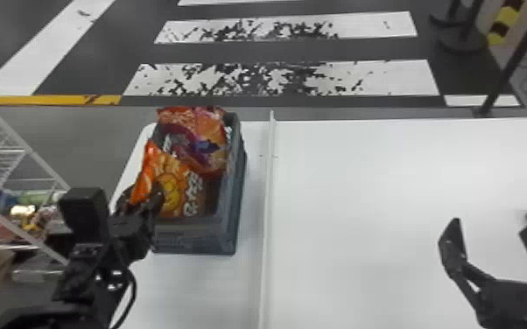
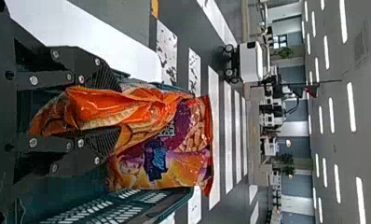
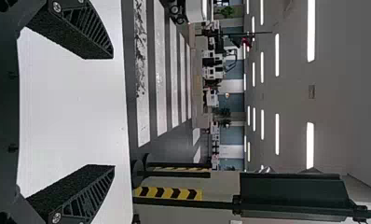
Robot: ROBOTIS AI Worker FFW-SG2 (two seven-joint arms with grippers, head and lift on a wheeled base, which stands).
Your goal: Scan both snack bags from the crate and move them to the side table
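A robot's left gripper (image 1: pixel 142 199) clamps an orange snack bag (image 1: pixel 173 188) between its two black fingers at the near end of a gray crate (image 1: pixel 197 238), where a red-and-purple snack bag (image 1: pixel 197 135) sits toward the far end. The crate rests on a white table (image 1: pixel 363 197), left of a raised white strip (image 1: pixel 267 197). At right, the right gripper (image 1: pixel 490 225) hangs above the tabletop, fingers spread wide and empty.

There are two snack bags (image 1: pixel 173 190) and one crate (image 1: pixel 194 238).
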